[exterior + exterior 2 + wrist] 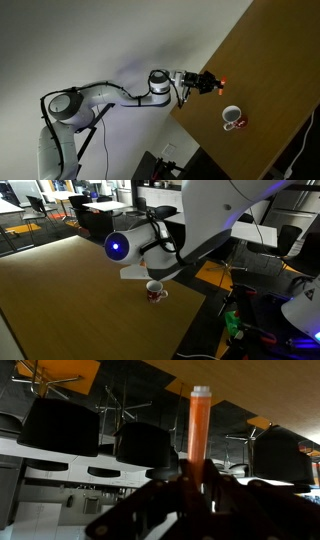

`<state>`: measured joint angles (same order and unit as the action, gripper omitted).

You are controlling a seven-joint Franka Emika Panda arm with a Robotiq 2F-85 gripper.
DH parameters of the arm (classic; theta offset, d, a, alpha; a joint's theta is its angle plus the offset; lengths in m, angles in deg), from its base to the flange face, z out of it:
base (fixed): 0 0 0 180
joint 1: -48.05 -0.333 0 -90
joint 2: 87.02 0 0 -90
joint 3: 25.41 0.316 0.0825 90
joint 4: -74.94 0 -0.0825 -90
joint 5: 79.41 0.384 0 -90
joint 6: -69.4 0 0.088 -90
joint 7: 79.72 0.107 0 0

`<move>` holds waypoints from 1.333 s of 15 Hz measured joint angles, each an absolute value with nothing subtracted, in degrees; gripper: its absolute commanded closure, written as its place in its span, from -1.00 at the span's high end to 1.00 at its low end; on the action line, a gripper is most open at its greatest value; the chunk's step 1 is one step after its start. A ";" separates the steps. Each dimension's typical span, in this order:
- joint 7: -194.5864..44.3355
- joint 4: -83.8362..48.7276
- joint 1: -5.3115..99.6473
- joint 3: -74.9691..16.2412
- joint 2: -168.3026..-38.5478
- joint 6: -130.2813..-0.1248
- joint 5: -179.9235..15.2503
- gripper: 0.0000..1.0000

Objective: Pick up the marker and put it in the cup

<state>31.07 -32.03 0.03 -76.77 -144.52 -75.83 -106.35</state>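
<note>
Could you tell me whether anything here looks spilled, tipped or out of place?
Nothing stands out: the cup sits upright on the table, nothing is spilled, and the marker is held in the hand, away from the cup.

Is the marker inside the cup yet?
Not yet. The gripper holds the marker; the cup sits apart on the table.

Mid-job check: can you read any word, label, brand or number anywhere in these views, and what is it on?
No text can be read in any view.
Cup: a red marking low on its side, too small and blurred to read in both exterior views.
Marker, gripped in the tool: plain orange barrel in the wrist view, no legible print showing.
</note>
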 measured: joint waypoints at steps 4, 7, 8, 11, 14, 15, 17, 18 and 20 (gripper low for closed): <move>31.40 -32.01 0.36 -76.29 -144.52 -75.51 -106.01 -0.91; 32.94 -32.00 0.35 -75.79 -144.50 -73.47 -105.57 -0.91; 33.32 -31.99 0.36 -75.46 -144.49 -72.47 -105.47 -0.91; 35.05 -31.69 0.36 -74.13 -144.46 -68.44 -105.23 -0.91; 36.95 -31.09 0.68 -72.60 -144.45 -65.60 -105.26 -0.91; 37.65 -30.88 1.02 -71.99 -144.46 -65.40 -105.36 -0.91; 38.67 -30.36 2.12 -70.61 -144.51 -65.39 -105.54 -0.91; 39.06 -30.11 2.81 -69.88 -144.53 -65.39 -105.65 -0.91; 39.96 -29.61 4.35 -68.41 -144.57 -65.39 -105.90 -0.91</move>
